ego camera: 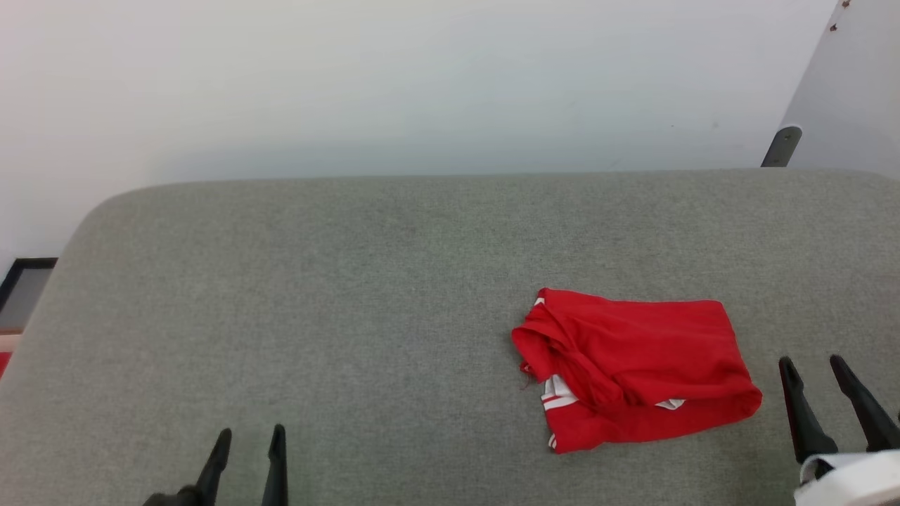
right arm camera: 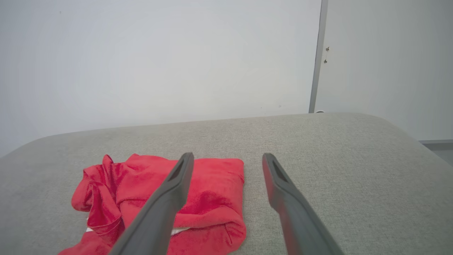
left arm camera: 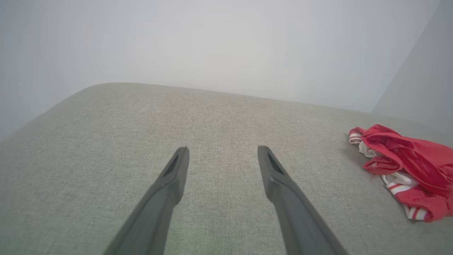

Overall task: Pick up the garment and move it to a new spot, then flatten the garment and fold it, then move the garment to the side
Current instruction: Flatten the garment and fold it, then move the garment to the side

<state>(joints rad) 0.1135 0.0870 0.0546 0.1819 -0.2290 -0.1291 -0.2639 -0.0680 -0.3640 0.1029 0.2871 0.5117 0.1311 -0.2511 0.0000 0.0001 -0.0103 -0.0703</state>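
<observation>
Both spread, empty: left end effector (ego camera: 252, 430), right end effector (ego camera: 811, 360) | garment (ego camera: 633, 358) bunched, its white sleeve panels mostly hidden

The light is soft and even, with no hard glare. The wall (ego camera: 422, 84) is bright and a little washed out, and a faint grey band of shadow runs along its foot, just behind the far edge of the grey cushion (ego camera: 316, 295). The garment (ego camera: 633, 358) is so saturated that its folds lose detail, and a thin soft shadow hugs its edge. From the wrists the cushion's far edge bows. The left gripper (left arm camera: 223, 148) and right gripper (right arm camera: 228, 156) turn soft near the lens. The left wrist view looks hazy.
</observation>
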